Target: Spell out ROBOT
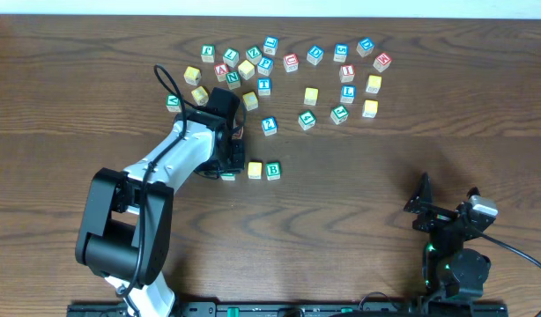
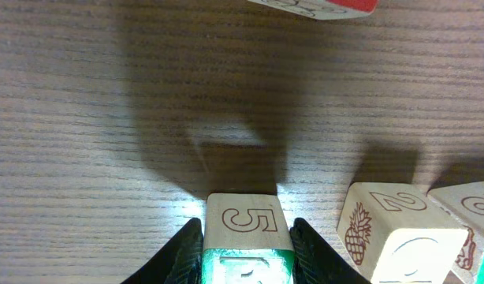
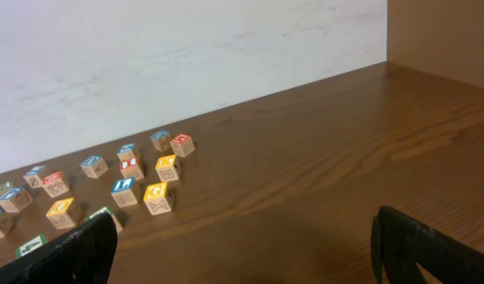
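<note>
Left end effector [image 1: 230, 165] is clenched on a green-edged cube [image 2: 243, 225], one dark finger [image 2: 183, 252] pressed to each side; its top letter cannot be read, and a 5 shows on the side face. This cube sits on the worktop [image 1: 359, 176] in line with the B cube [image 1: 272, 170], with one yellow-faced cube [image 1: 255, 169] between them, all close together. Beyond the B cube, toward the far edge and the white wall [image 3: 187, 63], lies a scatter of other letter cubes [image 1: 314, 55], well apart from the row. Right of the B cube runs bare wood up to the right end effector [image 1: 448, 189], which is released, its fingers spread wide near the front edge.
</note>
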`<state>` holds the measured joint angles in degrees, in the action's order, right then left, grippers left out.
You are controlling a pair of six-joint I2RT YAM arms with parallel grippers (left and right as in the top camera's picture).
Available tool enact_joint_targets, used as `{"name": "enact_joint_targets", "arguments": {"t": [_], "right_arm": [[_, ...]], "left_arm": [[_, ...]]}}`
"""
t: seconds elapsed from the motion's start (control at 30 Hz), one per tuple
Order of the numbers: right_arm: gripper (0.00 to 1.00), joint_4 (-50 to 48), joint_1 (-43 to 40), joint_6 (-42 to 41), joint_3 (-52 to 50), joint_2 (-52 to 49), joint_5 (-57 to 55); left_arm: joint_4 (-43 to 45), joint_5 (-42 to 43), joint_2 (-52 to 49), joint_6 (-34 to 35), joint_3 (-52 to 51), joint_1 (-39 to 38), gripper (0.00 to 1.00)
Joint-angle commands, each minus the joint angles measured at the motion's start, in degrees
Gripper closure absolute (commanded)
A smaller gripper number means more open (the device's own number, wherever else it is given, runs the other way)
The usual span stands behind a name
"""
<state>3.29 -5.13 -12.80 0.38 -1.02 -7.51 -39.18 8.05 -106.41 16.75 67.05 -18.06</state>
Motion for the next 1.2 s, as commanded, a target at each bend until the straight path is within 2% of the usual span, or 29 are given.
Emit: {"name": "enact_joint_targets", "arguments": {"t": [0.0, 0.17, 0.37, 0.43, 0.5, 0.83, 1.03, 1.1, 1.13, 1.17], "right_arm": [[0.01, 0.2, -0.13, -0.42, -0.07, 0.26, -0.28], [0.01, 0.2, -0.13, -0.42, -0.07, 0.26, -0.28], [0.01, 0.2, -0.13, -0.42, -0.07, 0.26, -0.28], [0.01, 0.2, -0.13, -0.42, -0.07, 0.26, -0.28], [0.01, 0.2, -0.13, -0.42, -0.07, 0.26, -0.28], [0.01, 0.2, -0.13, -0.42, -0.07, 0.26, -0.28], [0.01, 0.2, -0.13, -0.42, -0.07, 0.26, -0.28], [0.01, 0.2, -0.13, -0.42, -0.07, 0.26, -0.28], [0.01, 0.2, -0.13, -0.42, -0.07, 0.26, -0.28], [0.01, 0.2, -0.13, -0.42, -0.07, 0.26, -0.28]], "left_arm": [[0.83, 0.59, -0.48, 1.6, 1.22, -1.05, 0.66], [2.29, -1.36, -0.48, 2.58, 1.22, -4.2, 0.66], [2.21, -2.05, -0.48, 2.86, 1.22, -4.2, 0.64], [2.19, -2.19, -0.46, 2.84, 1.33, -4.2, 0.51], [1.2, -2.51, -0.31, 2.84, 2.45, -4.13, 0.45], [-5.81, -5.07, 3.61, 1.05, 10.1, -2.89, 0.45], [-13.99, -5.07, 8.0, -4.5, 14.8, 3.65, 0.44], [-15.39, -5.07, 10.1, -5.88, 15.82, 6.14, 0.38], [-15.45, -5.09, 11.74, -6.75, 15.87, 7.87, 0.29], [-15.43, -5.11, 13.09, -7.3, 15.87, 9.35, 0.25]]}}
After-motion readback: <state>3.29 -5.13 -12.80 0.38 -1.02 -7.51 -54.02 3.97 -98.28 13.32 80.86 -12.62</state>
